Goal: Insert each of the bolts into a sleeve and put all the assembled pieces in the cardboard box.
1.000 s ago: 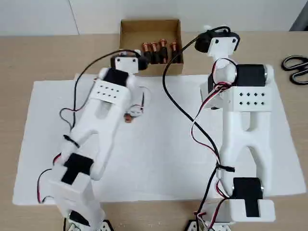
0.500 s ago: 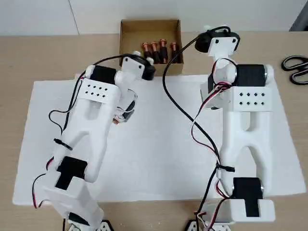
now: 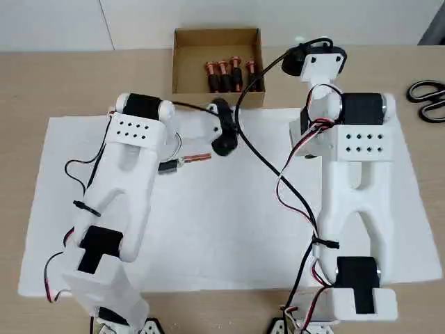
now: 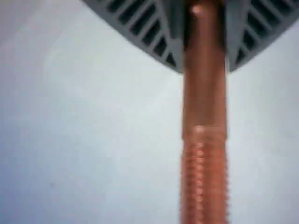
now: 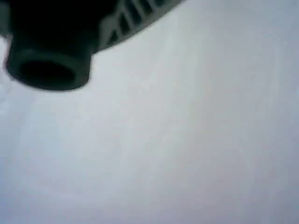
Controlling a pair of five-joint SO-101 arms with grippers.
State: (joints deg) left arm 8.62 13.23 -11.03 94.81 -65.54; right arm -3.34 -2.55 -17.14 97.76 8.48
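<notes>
**High view.** Two white arms stand side by side at a wooden table, over a white sheet. The left arm reaches toward the middle of the sheet. The left gripper holds a copper bolt, which lies roughly level and points toward the right arm. The cardboard box sits at the far edge of the table, just beyond the sheet. Four assembled pieces lie in a row in the right half of the box, each a black sleeve with a copper bolt end showing. The right arm stretches along the right side of the sheet. A pair of scissors lies on the table at the right edge, well apart from the box.

**Left wrist view.** The two grey ribbed fingers of the left gripper are clamped on the smooth shank of the bolt. The threaded end juts out beyond the fingertips above the sheet.

**Right wrist view.** The right gripper grips a black sleeve, whose open round end faces outward over the sheet. One ribbed finger shows just beside the sleeve. The other is too dark to make out.
</notes>
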